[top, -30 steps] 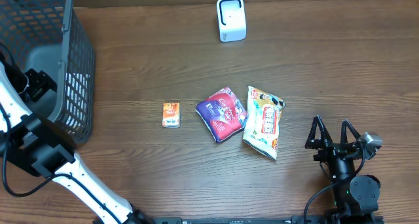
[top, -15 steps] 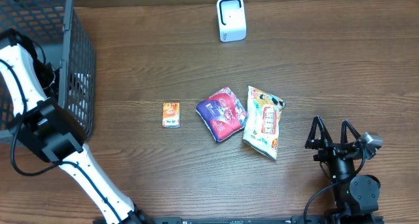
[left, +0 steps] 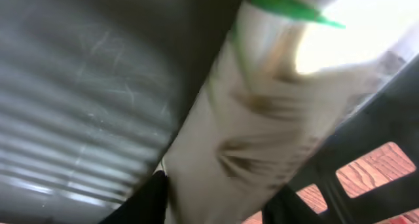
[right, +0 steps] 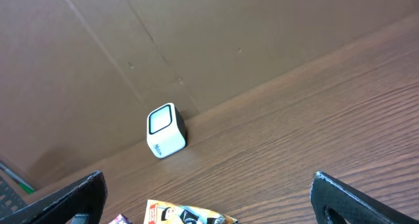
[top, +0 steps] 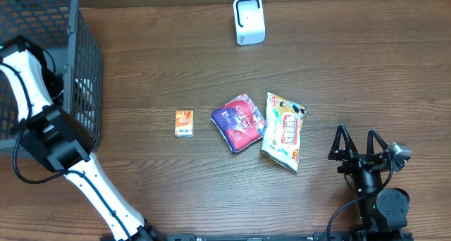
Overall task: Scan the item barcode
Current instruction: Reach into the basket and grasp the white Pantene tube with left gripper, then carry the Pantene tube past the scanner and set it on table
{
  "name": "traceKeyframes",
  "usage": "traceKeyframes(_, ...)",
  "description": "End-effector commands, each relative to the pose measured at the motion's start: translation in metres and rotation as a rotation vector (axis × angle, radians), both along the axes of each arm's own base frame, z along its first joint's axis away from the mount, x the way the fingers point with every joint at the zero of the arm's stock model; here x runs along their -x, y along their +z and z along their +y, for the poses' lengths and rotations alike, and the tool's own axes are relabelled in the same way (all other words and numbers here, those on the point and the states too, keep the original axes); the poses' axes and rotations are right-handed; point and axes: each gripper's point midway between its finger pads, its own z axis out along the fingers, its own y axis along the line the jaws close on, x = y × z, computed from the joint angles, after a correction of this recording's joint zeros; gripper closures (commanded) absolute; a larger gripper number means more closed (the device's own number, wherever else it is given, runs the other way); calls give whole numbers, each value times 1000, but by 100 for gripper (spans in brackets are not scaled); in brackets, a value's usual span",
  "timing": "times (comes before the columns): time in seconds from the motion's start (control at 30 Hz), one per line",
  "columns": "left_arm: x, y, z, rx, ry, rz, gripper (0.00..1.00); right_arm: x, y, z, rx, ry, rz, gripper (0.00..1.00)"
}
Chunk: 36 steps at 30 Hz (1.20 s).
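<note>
Packet [left: 262,132] sits between left jaws inside basket [top: 88,72], grip unclear; right jaws wide apart.

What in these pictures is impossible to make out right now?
Left end effector: overhead, mostly hidden by its own arm at the basket; grip unclear.
Pale packet: left wrist, blurred and glare-washed; no barcode readable.
Snack bag: right wrist, cut off by the bottom edge.
Orange box: overhead, print too small.
</note>
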Motion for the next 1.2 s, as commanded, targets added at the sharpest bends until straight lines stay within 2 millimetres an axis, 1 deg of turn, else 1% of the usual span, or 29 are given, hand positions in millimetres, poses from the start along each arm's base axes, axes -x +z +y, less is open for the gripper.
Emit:
traceKeyframes(0.0, 5, -14, 3, -14, -9, 47, 69, 0, -3, -3, -1, -13, 0, 0)
traceKeyframes(0.03, 6, -14, 4, -19, -10, 50, 75, 0, -3, -3, -1, -13, 0, 0)
traceKeyframes(0.07, 7, -14, 6, -26, -12, 56, 87, 0, -3, -3, -1, -13, 0, 0)
traceKeyframes(0.1, 8, -14, 7, -33, -15, 60, 96, 0, -3, -3, -1, -13, 0, 0)
traceKeyframes(0.23, 11, -10, 10, -52, -12, 74, 96, 0, -3, -3, -1, -13, 0, 0)
traceKeyframes(0.3, 7, -5, 12, -58, 3, 50, 96, 0, -3, -3, -1, -13, 0, 0)
traceKeyframes(0.4, -3, 18, 16, -72, 47, -31, 96, 0, -3, -3, -1, -13, 0, 0)
traceKeyframes(0.43, -7, 29, 18, -85, 65, -66, 96, 0, -3, -3, -1, -13, 0, 0)
traceKeyframes(0.5, -17, 63, 25, -126, 94, -166, 96, 0, -3, -3, -1, -13, 0, 0)
traceKeyframes(0.53, -20, 86, 28, -158, 98, -223, 96, 0, -3, -3, -1, -13, 0, 0)
traceKeyframes(0.57, -21, 102, 31, -185, 104, -261, 96, 0, -3, -3, -1, -13, 0, 0)
traceKeyframes(0.6, -22, 128, 33, -223, 107, -322, 96, 0, -3, -3, -1, -13, 0, 0)
traceKeyframes(0.63, -21, 145, 34, -247, 110, -361, 96, 0, -3, -3, -1, -13, 0, 0)
traceKeyframes(0.67, -19, 171, 34, -283, 115, -419, 96, 0, -3, -3, -1, -13, 0, 0)
traceKeyframes(0.7, -14, 202, 33, -325, 127, -487, 96, 0, -3, -3, -1, -13, 0, 0)
traceKeyframes(0.73, -10, 220, 31, -348, 137, -525, 96, 0, -3, -3, -1, -13, 0, 0)
traceKeyframes(0.77, -3, 244, 26, -378, 151, -576, 96, 0, -3, -3, -1, -13, 0, 0)
traceKeyframes(0.83, 8, 275, 18, -415, 160, -642, 96, 0, -3, -3, -1, -13, 0, 0)
traceKeyframes(0.9, 17, 299, 10, -441, 163, -695, 96, 0, -3, -3, -1, -13, 0, 0)
traceKeyframes(0.93, 23, 312, 5, -452, 177, -726, 96, 0, -3, -3, -1, -13, 0, 0)
traceKeyframes(1.0, 32, 342, -15, -446, 170, -825, 96, 0, -3, -3, -1, -13, 0, 0)
traceKeyframes(1.03, 33, 350, -23, -433, 159, -856, 96, 0, -3, -3, -1, -13, 0, 0)
traceKeyframes(1.07, 34, 363, -38, -399, 137, -910, 96, 0, -3, -3, -1, -13, 0, 0)
traceKeyframes(1.1, 35, 370, -50, -368, 116, -946, 96, 0, -3, -3, -1, -13, 0, 0)
traceKeyframes(1.17, 32, 385, -82, -275, 42, -1028, 96, 0, -3, -3, -1, -13, 0, 0)
